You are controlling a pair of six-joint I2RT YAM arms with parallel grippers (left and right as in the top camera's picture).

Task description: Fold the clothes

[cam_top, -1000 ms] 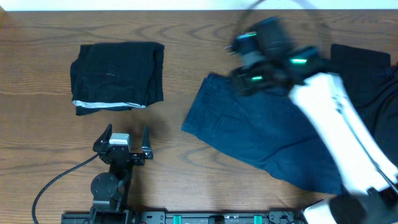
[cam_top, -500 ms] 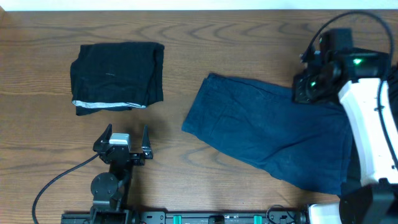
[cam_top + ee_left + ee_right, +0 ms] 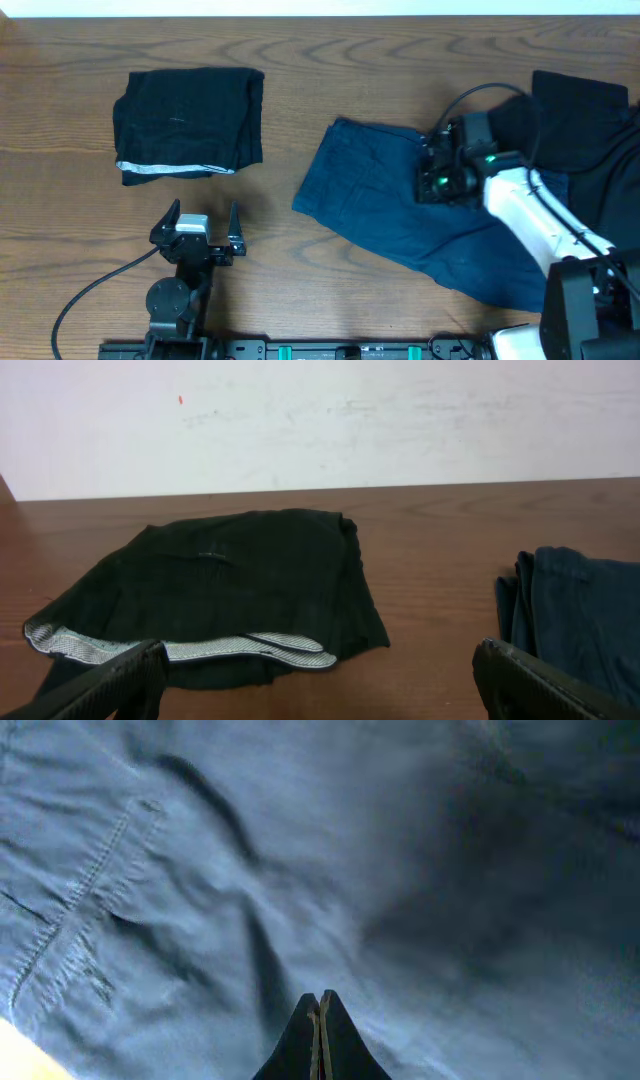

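One blue shorts (image 3: 370, 190) looks soft and floppy, so pinch its 9 o'clock edge; right claw (image 3: 320, 1002) is pressed together, left claw (image 3: 201, 213) spread.

table (image 3: 300, 280): brown wood grain | wall (image 3: 400, 420): white, scuffed, behind table's far edge | red speck (image 3: 180, 400): small, on wall

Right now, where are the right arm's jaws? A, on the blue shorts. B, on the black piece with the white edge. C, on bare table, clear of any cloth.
A: the right jaws are shut and down on the shorts, whose blue fabric fills the right wrist view; the white-edged black piece lies well apart from them.
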